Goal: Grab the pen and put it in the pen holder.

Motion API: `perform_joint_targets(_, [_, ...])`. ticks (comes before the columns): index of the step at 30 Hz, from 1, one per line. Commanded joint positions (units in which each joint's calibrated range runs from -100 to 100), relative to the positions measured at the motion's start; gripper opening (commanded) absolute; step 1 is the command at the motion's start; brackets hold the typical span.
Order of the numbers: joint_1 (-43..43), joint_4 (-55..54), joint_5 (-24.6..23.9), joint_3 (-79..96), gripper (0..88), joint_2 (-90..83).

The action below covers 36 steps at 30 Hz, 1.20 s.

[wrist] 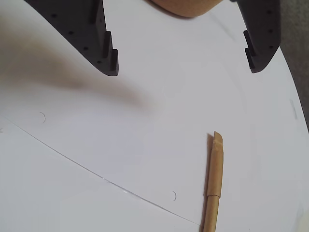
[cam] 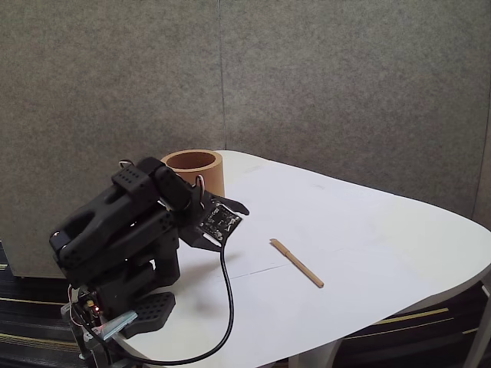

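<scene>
Jaws (wrist: 183, 67) gape wide with nothing between them; in the wrist view the two dark fingers (wrist: 94, 38) come in from the top edge, well apart, over bare white surface. In the fixed view the black arm (cam: 123, 230) sits folded at the near left of the white counter (cam: 368, 230), its jaws (cam: 222, 222) raised just above the surface and turned toward the right.

The pen (cam: 296, 263) lies flat on the counter to the right of the arm, apart from the jaws, slanting from far left to near right in the fixed view. In the wrist view the pen (wrist: 215, 179) lies in the lower right, running nearly straight up from the bottom edge, its tip short of the fingers.

The pen holder (cam: 196, 170) stands upright at the far left of the counter, behind the arm and well apart from the pen; its tan edge (wrist: 186, 7) peeks in at the top of the wrist view, between the fingers.

A black cable (cam: 219, 322) loops from the arm's wrist down across the near counter.
</scene>
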Motion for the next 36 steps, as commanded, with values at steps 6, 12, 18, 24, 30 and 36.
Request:
perform_joint_targets(6, [0.25, -11.27, -0.07, 1.17, 38.2, 0.22])
perform_joint_targets(12, [0.25, -11.19, -0.17, 2.62, 38.2, 0.3])
perform_joint_targets(18, [0.25, -11.19, -0.23, -2.98, 38.2, 0.46])
perform_joint_targets(24, [0.39, -11.78, -0.23, -18.5, 38.2, 4.77])
perform_joint_targets(30, [0.39, -11.27, -0.23, -35.29, 38.2, 23.64])
perform_joint_targets(36, [4.13, -11.27, -0.28, -54.51, 38.2, 49.43])
